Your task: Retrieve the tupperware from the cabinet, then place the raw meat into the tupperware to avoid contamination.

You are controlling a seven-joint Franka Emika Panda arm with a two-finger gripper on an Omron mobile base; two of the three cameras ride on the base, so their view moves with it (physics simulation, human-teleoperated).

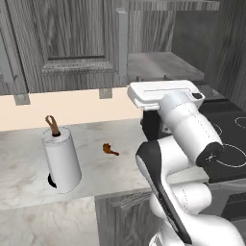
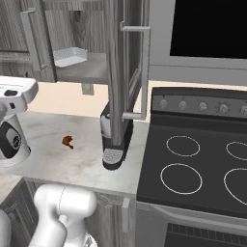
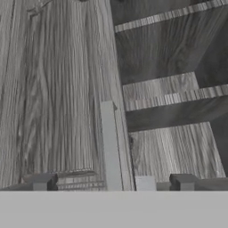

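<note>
The gripper [image 3: 111, 182] is seen with its jaws spread wide and nothing held between them. Just ahead of the jaws, between the two tips, a vertical bar handle [image 3: 108, 142] of the cabinet [image 3: 62, 89] is found against the grey wood grain. Farther off, inside the opened cabinet, the tupperware [image 2: 70, 57] is seen resting on the inner shelf [image 2: 89, 70]. Well below the jaws, the raw meat [image 1: 109, 149] lies on the marble counter [image 1: 29, 168], beside the paper-towel roll [image 1: 61, 161].
</note>
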